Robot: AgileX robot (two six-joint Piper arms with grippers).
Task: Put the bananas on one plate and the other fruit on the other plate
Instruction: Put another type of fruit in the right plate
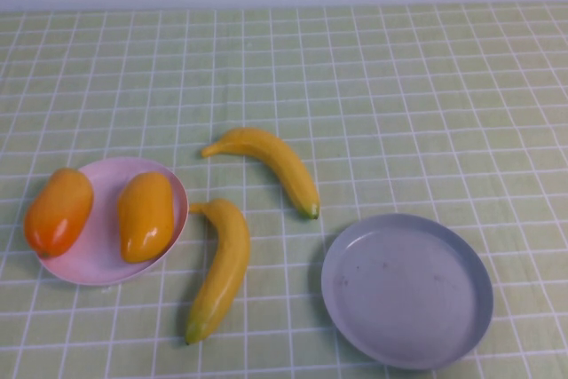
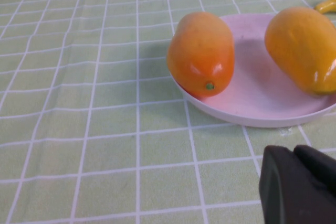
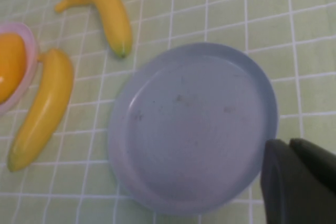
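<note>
bananas: 2 – near [image 1: 218,271], far [image 1: 269,162] | mangoes: 2 – reddish [image 1: 59,211], yellow [image 1: 145,216] | plates: 2 – pink [image 1: 98,259], grey-blue [image 1: 406,291] | grippers: 2 – left gripper [image 2: 299,184], right gripper [image 3: 299,181]

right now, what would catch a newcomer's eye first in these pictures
Two orange-yellow mangoes lie on the pink plate at the table's left, the redder one overhanging its rim. Two bananas lie on the green checked cloth between that plate and the bare grey-blue plate at right. The left hand sits near the pink plate, the right hand by the grey-blue plate's edge.
</note>
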